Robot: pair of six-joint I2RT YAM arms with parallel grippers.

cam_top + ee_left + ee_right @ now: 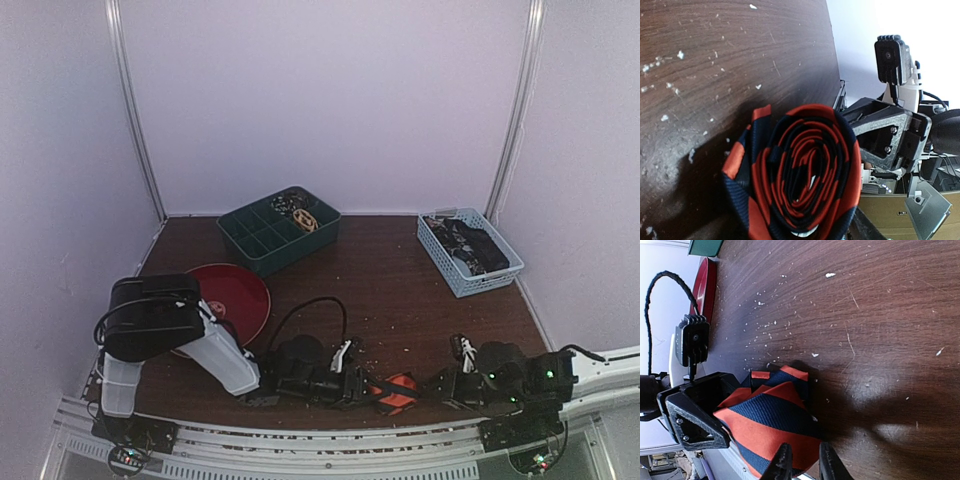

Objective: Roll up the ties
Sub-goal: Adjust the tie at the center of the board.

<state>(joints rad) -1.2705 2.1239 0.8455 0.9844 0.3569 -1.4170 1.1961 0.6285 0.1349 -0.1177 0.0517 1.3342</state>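
A striped orange-red and dark blue tie (400, 390) is wound into a coil at the table's near edge, between my two grippers. The left wrist view shows the coil (805, 175) end-on and close up. My left gripper (375, 392) reaches in from the left, jaws spread either side of the coil; its black finger (695, 420) lies against the roll. My right gripper (804, 462) comes from the right (438, 385), its jaws nearly together with the coil's (770, 425) orange outer edge pinched between them. Small coiled ties (298, 212) sit in a green tray and dark ties (470, 245) fill a basket.
The green compartment tray (290, 255) stands at the back centre and the pale blue basket (470, 290) at the back right. A red plate (235, 295) lies behind the left arm. A black cable (310, 305) loops above the left wrist. White crumbs dot the wood.
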